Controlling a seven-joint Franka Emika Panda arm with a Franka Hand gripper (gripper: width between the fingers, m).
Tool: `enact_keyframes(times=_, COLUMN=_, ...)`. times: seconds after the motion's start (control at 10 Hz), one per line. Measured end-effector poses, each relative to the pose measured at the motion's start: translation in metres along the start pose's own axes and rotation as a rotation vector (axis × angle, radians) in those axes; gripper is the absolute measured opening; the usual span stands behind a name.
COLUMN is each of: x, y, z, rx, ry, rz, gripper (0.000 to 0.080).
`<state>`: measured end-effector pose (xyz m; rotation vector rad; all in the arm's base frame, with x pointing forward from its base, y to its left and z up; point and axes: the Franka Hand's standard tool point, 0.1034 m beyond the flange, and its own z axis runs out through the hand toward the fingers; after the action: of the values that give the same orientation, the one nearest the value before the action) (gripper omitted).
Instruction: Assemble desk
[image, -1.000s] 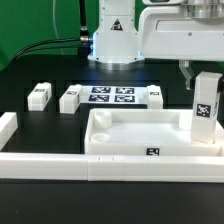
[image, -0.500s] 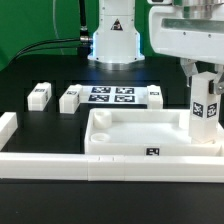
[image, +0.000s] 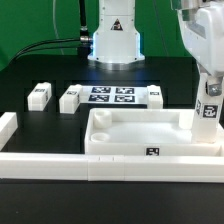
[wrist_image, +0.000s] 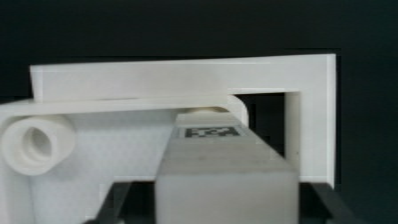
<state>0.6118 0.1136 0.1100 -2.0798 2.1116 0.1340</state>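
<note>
The white tray-like tabletop (image: 130, 135) lies upside up near the front rail, a small tag on its front edge. My gripper (image: 210, 90) is shut on a white square leg (image: 207, 115) that stands upright in the tray's corner at the exterior view's right. In the wrist view the leg (wrist_image: 222, 165) runs between my dark fingers (wrist_image: 125, 200), with the tabletop's rim (wrist_image: 178, 72) around it and a round white socket (wrist_image: 32, 145) beside it. Three more legs (image: 40, 95), (image: 70, 98), (image: 155, 96) lie loose behind the tray.
The marker board (image: 110, 96) lies flat behind the tabletop. A long white border rail (image: 100, 165) runs along the front, and a short one (image: 8, 128) stands at the exterior view's left. The robot base (image: 112, 40) rises at the back.
The arm has turned the held leg almost on the spot in the tray's corner. The grip has not changed.
</note>
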Motion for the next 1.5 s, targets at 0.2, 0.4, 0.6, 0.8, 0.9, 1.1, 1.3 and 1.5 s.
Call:
enact_keyframes(times=0.2, x=-0.001, y=0.0016, z=0.0005, rx=-0.011, ry=-0.001, rz=-0.097, gripper=0.0503)
enact_keyframes(times=0.4, x=-0.0029, y=0.002, z=0.0008, rx=-0.012, ry=-0.003, rz=-0.226, gripper=0.0618)
enact_keyframes(times=0.6, x=-0.0028, y=0.0021, z=0.0009, rx=-0.012, ry=-0.003, rz=-0.395, gripper=0.064)
enact_keyframes(times=0.8, x=-0.0032, y=0.0023, z=-0.0006, rx=-0.03, ry=0.004, rz=-0.629, gripper=0.0648)
enact_keyframes(times=0.9, x=-0.004, y=0.0008, z=-0.0018, rx=-0.033, ry=0.015, rz=-0.742, gripper=0.0649)
enact_keyframes(times=1.1, x=-0.0047, y=-0.0005, z=-0.0038, rx=-0.047, ry=0.019, rz=-0.957, gripper=0.0649)
enact_keyframes(times=1.3, x=-0.0063, y=-0.0046, z=-0.0061, rx=-0.067, ry=0.033, rz=-1.188, gripper=0.0649)
enact_keyframes(times=1.5, x=-0.0039, y=-0.0061, z=-0.0068, rx=-0.087, ry=0.053, rz=-1.396, gripper=0.0649)
